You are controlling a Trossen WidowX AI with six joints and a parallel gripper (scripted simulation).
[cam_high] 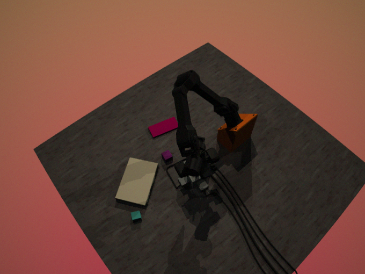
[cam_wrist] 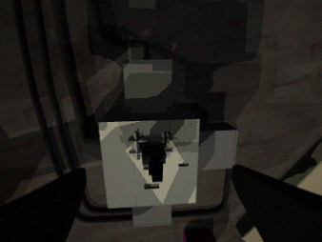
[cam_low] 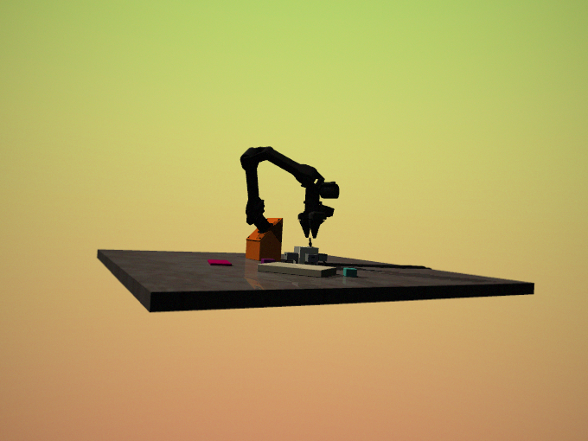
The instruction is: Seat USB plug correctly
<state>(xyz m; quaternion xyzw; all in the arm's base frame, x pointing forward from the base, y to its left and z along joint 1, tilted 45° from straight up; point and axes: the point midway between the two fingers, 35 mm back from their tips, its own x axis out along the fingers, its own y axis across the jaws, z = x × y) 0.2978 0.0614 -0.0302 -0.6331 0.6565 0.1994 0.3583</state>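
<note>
The pale grey power cube (cam_wrist: 114,183) (cam_low: 299,250) sits on the dark table (cam_high: 294,165) (cam_low: 332,297). In the top view the cube (cam_high: 192,178) is mostly hidden under my wrist. The dark USB plug (cam_wrist: 153,157) (cam_low: 309,242) stands upright in the socket on the cube's top face. Other grey plugs (cam_wrist: 145,78) (cam_high: 182,181) stick out of the cube's sides. My gripper (cam_wrist: 161,173) (cam_low: 310,233) (cam_high: 192,172) is open and empty. It points straight down, just above the plug, with one finger on either side of the cube in the wrist view.
Black cables (cam_high: 244,218) (cam_low: 380,266) (cam_wrist: 43,110) run from the cube to the table's edge. A beige slab (cam_high: 137,180) (cam_low: 297,269), a purple block (cam_high: 167,154) (cam_wrist: 197,233), a teal block (cam_high: 136,215) (cam_low: 349,271) and a magenta card (cam_high: 162,127) (cam_low: 219,262) lie nearby. The orange arm base (cam_high: 238,132) (cam_low: 265,241) stands behind.
</note>
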